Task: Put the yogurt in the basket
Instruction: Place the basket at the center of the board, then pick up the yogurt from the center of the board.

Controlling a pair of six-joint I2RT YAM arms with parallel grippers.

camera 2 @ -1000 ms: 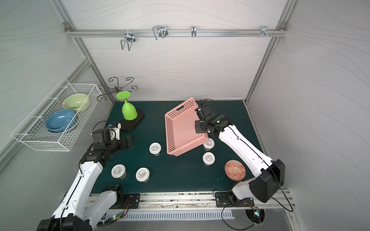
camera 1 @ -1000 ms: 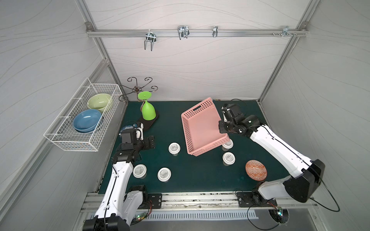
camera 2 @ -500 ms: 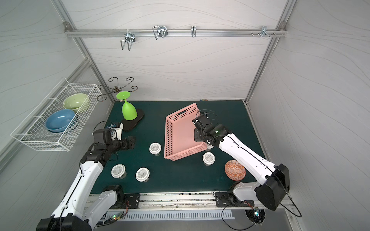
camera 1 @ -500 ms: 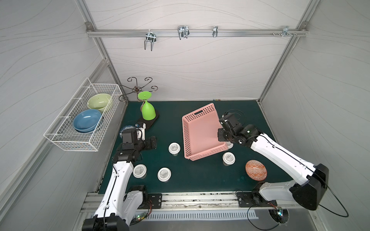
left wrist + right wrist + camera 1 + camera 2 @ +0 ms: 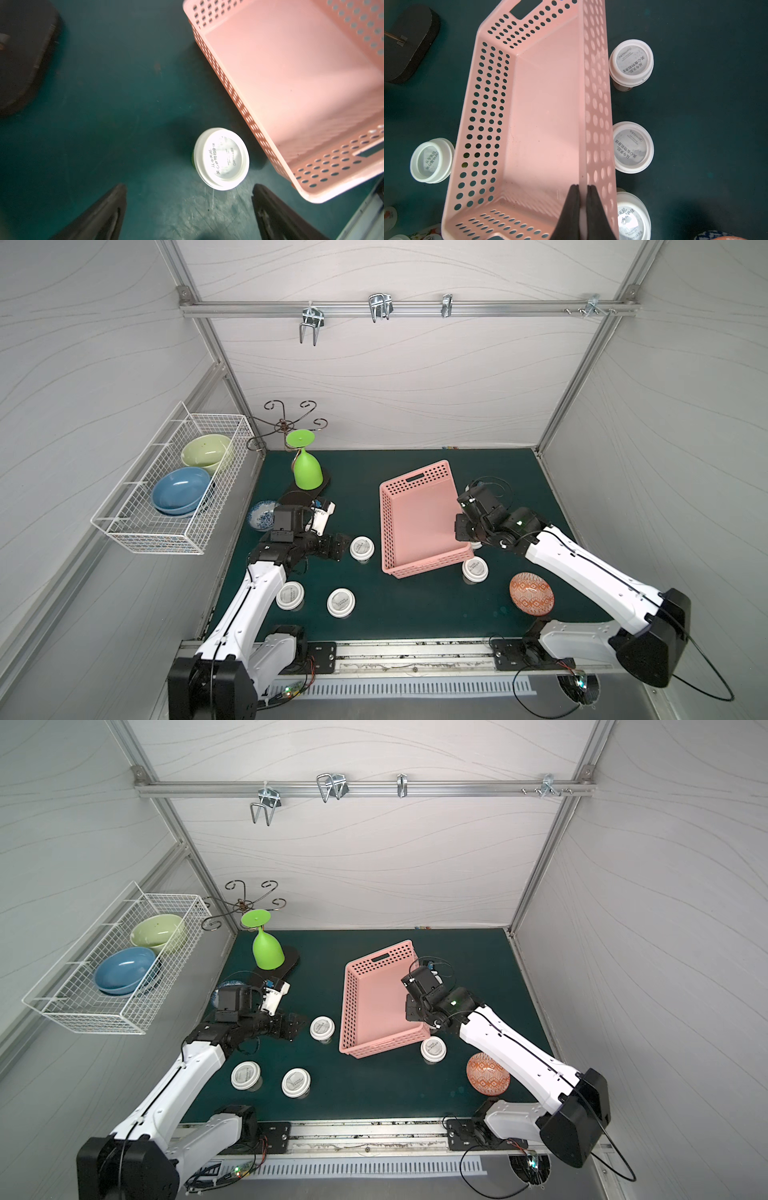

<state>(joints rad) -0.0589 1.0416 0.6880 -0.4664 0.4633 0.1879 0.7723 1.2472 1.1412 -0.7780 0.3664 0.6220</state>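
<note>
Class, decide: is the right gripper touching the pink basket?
Touching. The right wrist view shows the right gripper shut on the pink basket, pinching its side wall.

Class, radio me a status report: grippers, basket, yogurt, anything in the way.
Left gripper open, yogurt cup just ahead. Right gripper shut on pink basket wall. Basket empty. Nothing blocking that cup.

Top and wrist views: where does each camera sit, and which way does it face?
Top views: high above the arm bases, looking down at the whole table; both arms, left end effector, right end effector show.
Left wrist: on the left arm, facing down at a yogurt cup beside the pink basket; its open fingers show.
Right wrist: on the right arm, facing along the basket; its fingers show, shut on the wall.
Shared: both wrist views show basket and that cup.
</note>
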